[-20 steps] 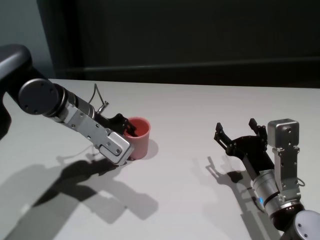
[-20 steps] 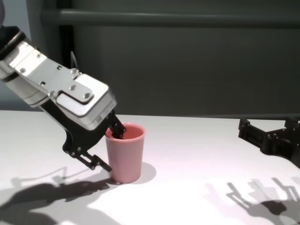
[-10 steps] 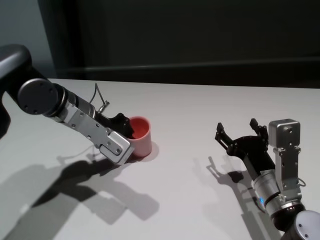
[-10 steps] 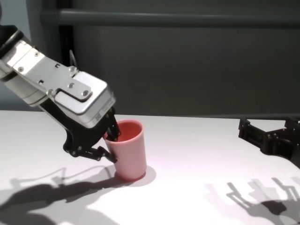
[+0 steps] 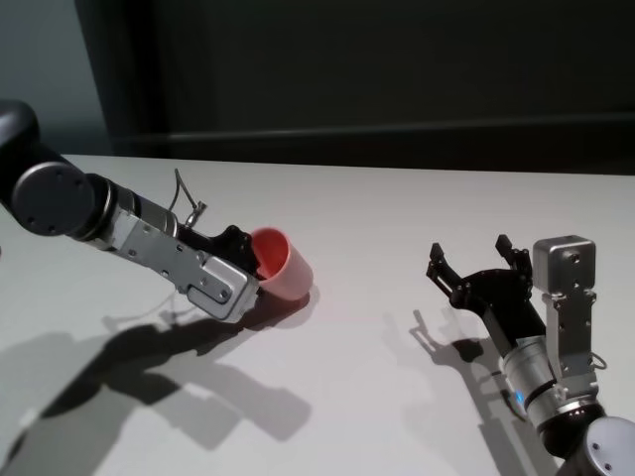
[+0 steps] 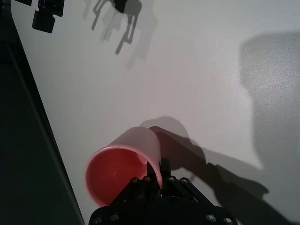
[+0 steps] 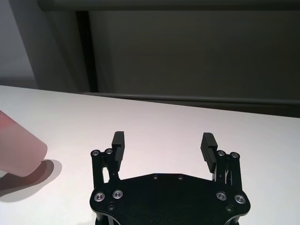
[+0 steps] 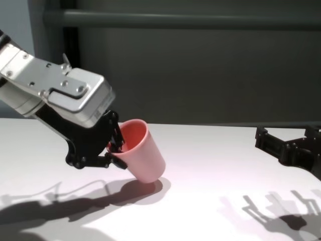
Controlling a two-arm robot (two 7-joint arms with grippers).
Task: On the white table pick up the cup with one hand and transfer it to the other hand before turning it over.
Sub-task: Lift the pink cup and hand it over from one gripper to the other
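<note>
The pink cup is tilted, mouth toward my left arm, its base low over the white table. I cannot tell whether the base touches. My left gripper is shut on the cup's rim, one finger inside and one outside, as the chest view and the left wrist view show. The cup also shows in the chest view, the left wrist view and the right wrist view. My right gripper is open and empty over the table's right side, facing the back wall.
A dark wall with a horizontal rail runs behind the table's far edge. The arms' shadows lie on the tabletop, each near its own arm. Bare white tabletop lies between the two grippers.
The left gripper has closed on the cup's rim and tipped the cup from upright to a slant, raising it a little. The right arm has not moved.
</note>
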